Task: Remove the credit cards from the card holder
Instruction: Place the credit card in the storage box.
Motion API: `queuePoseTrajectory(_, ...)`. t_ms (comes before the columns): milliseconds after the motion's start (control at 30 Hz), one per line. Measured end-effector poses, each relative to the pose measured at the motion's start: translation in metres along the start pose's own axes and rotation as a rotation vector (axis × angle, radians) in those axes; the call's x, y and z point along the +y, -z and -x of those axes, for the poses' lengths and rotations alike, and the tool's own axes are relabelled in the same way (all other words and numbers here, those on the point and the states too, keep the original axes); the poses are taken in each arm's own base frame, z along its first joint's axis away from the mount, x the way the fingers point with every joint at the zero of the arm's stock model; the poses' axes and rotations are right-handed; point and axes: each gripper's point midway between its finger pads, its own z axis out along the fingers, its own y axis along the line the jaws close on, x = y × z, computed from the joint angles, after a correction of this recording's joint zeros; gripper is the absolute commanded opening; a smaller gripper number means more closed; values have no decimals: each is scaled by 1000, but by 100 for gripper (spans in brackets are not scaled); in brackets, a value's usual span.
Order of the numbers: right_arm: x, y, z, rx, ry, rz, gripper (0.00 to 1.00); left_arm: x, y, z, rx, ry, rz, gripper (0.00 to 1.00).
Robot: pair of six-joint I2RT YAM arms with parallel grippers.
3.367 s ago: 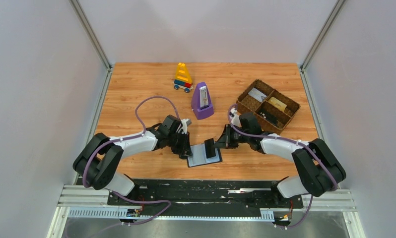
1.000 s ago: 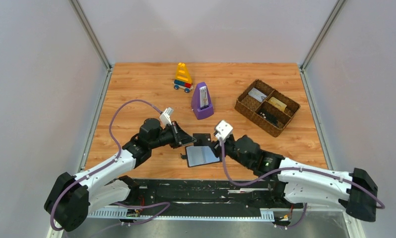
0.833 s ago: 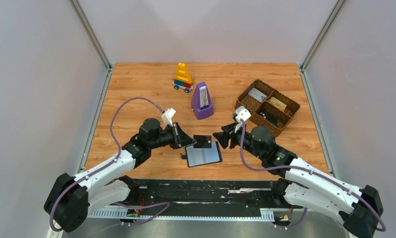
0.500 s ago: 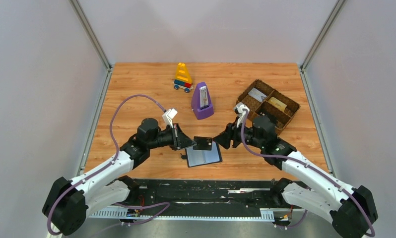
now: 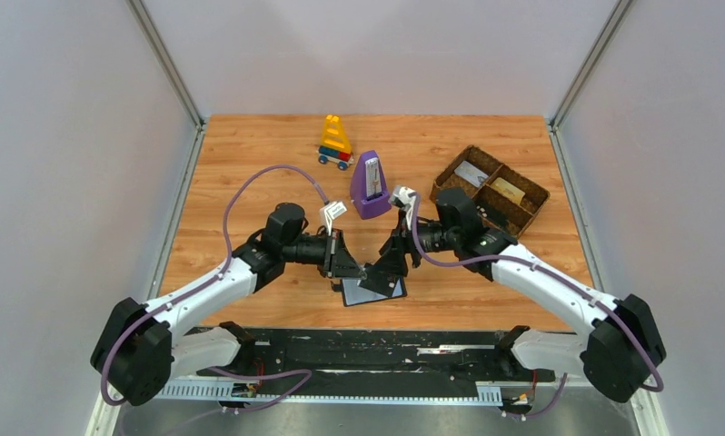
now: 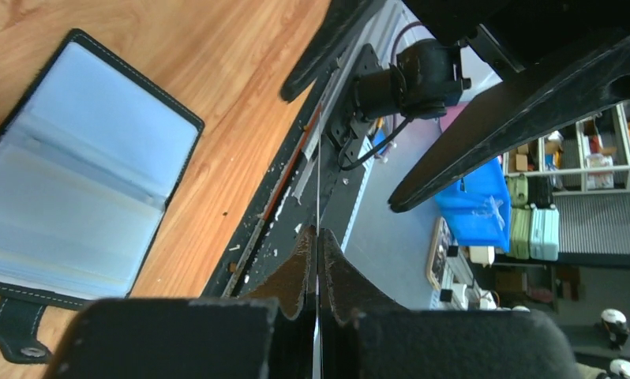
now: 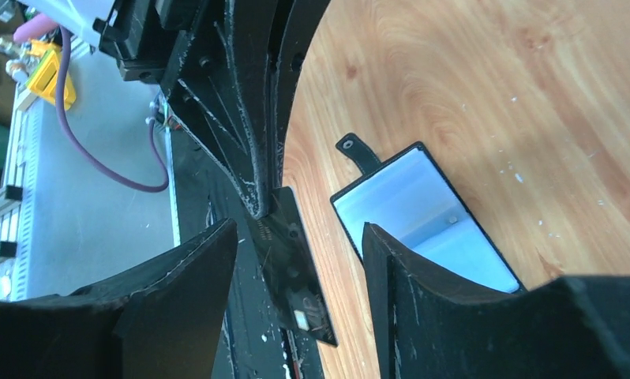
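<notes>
The card holder (image 5: 352, 293) lies open on the wood near the front edge, its grey-blue panels up; it also shows in the wrist views (image 6: 75, 174) (image 7: 422, 225). My left gripper (image 5: 350, 266) (image 6: 318, 230) is shut on a dark credit card (image 5: 377, 278), held well above the holder. In the left wrist view that credit card (image 6: 318, 158) shows edge-on as a thin line. My right gripper (image 5: 393, 257) (image 7: 298, 229) is open, and its two fingers stand on either side of the credit card (image 7: 292, 272) without touching it.
A purple metronome (image 5: 370, 186) stands just behind the two grippers. A toy of coloured blocks (image 5: 335, 143) sits farther back. A brown woven tray (image 5: 513, 171) with cards in its compartments is at the back right.
My right arm has swung in from the right, and its gripper has opened wider and come round the card. My left gripper has carried the card a little right.
</notes>
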Motion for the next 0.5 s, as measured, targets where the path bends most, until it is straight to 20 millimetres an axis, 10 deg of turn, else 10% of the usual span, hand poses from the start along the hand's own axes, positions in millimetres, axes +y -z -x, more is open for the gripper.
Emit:
queuePoseTrajectory(367, 12, -10, -21, 109, -57, 151, 48, -10, 0, -6, 64, -28, -68, 0)
queuePoseTrajectory(500, 17, -11, -25, 124, -69, 194, 6, -12, 1, -6, 68, -31, -76, 1)
